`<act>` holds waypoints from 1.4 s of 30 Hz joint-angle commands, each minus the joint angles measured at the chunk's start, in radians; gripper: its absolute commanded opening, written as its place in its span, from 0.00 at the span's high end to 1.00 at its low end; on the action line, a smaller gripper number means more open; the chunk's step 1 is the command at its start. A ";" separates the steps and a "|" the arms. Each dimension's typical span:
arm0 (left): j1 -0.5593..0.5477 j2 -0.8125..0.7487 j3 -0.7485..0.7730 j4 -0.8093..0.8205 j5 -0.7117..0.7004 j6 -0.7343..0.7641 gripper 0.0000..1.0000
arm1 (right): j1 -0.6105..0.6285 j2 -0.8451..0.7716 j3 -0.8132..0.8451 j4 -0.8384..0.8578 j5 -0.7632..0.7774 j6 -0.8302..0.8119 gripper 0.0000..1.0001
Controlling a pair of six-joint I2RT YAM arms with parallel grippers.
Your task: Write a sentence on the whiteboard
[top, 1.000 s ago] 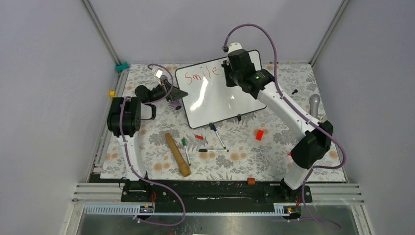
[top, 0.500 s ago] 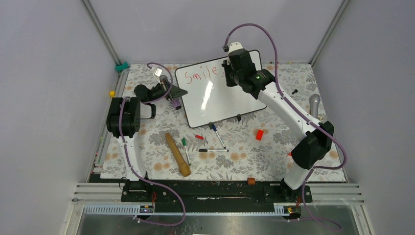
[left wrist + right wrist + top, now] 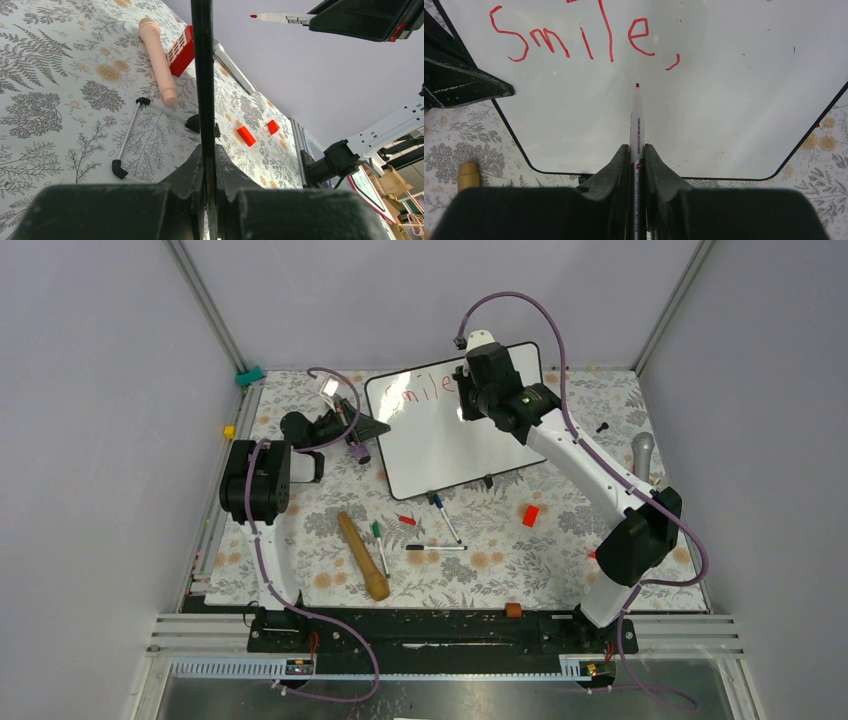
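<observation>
The whiteboard [image 3: 440, 435] stands tilted at the back centre. The sentence [image 3: 420, 390] on it reads "Smile," in red and is clear in the right wrist view [image 3: 584, 37]. The board is blank white below that. My left gripper [image 3: 372, 428] is shut on the board's left edge, seen as a black strip [image 3: 202, 75] between its jaws [image 3: 209, 170]. My right gripper [image 3: 470, 400] is shut on a red marker [image 3: 637, 120]. Its tip points at the board just below the "e". The left wrist view shows the marker [image 3: 280, 18] with a gap between tip and board.
On the floral cloth in front of the board lie a wooden handle [image 3: 362, 556], a green marker [image 3: 379, 540], a blue marker [image 3: 443, 512], a black marker [image 3: 435, 547], a red cap [image 3: 406, 519] and a red block [image 3: 530, 516]. A grey microphone [image 3: 643, 450] lies at the right.
The board has swung a little to the right with my left gripper, and glare now covers part of "Smile". My right gripper with the marker has barely moved.
</observation>
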 commanded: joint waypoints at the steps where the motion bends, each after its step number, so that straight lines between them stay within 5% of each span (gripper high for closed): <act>1: -0.013 -0.046 -0.045 0.049 0.056 0.137 1.00 | -0.004 -0.064 -0.013 0.032 -0.005 0.025 1.00; 26: -0.014 -0.091 -0.116 0.051 0.029 0.193 1.00 | 0.221 -0.209 -0.320 0.335 0.146 0.045 1.00; 42: -0.029 -0.094 -0.099 0.050 0.065 0.214 1.00 | 0.233 -0.272 -0.390 0.403 0.216 0.011 1.00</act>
